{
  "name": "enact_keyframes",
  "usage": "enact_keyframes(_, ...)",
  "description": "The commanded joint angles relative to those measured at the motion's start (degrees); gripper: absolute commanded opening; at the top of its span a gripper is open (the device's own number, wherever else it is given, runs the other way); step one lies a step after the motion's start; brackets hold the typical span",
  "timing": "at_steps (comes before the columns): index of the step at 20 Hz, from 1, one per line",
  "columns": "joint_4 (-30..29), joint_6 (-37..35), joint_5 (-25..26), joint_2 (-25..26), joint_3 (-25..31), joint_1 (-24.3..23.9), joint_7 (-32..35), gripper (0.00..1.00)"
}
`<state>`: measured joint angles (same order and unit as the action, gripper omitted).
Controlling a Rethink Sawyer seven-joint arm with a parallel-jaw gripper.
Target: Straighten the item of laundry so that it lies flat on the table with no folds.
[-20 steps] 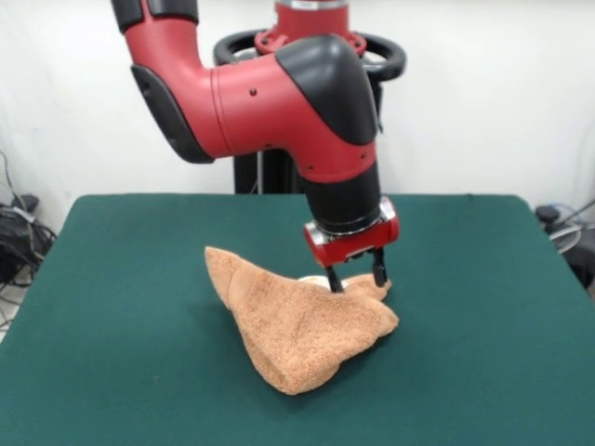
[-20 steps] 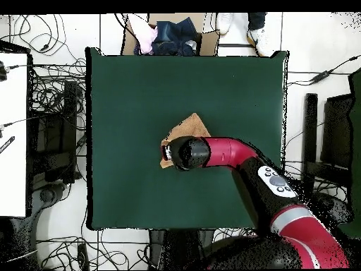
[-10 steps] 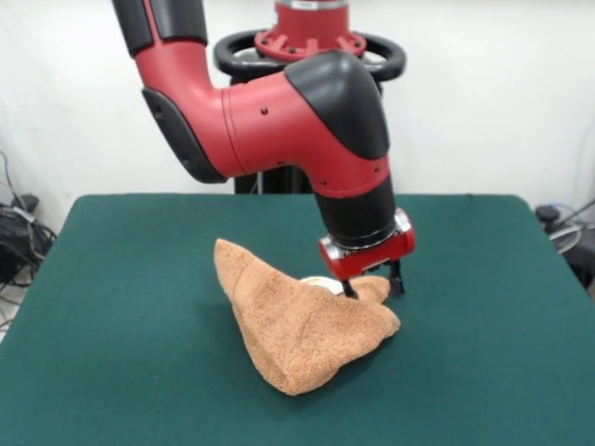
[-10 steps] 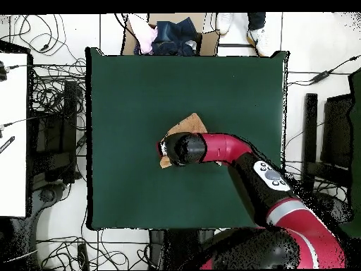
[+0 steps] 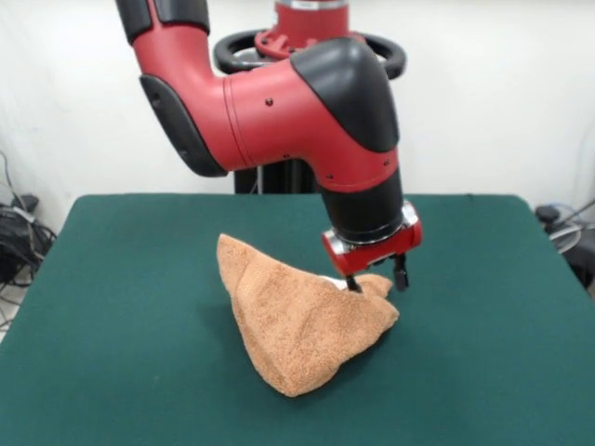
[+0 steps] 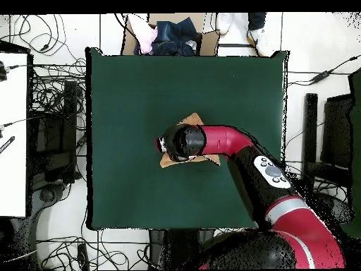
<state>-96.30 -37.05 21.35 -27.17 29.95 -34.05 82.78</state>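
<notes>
On my front feed the orange-tan terry towel [image 5: 302,321] sits bunched in a rumpled, roughly triangular heap near the middle of the dark green bench [image 5: 112,307]. A peak rises at its left end, and a rounded fold points toward the camera. My red and black arm [image 5: 307,102] comes down from above, and the gripper [image 5: 376,279] sits at the heap's right upper corner, jaws apart, one finger [image 5: 352,283] touching the cloth.
</notes>
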Motion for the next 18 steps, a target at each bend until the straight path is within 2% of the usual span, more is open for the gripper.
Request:
enact_keyframes(1, 7.4, -12.5, -1.7, -2.7, 4.3, 1.8, -6.0, 1.00)
enact_keyframes(4, 9.7, -16.7, -1.1, -3.2, 4.7, 1.6, -7.8, 1.00)
enact_keyframes(8, 9.7, -18.8, -0.4, -4.5, 5.4, 0.6, -8.4, 1.00)
enact_keyframes(13, 6.9, -18.0, -0.3, -7.0, 6.0, -0.2, -5.9, 1.00)
enact_keyframes(18, 4.4, -12.4, 0.0, -6.5, 5.6, 0.8, -2.0, 1.00)
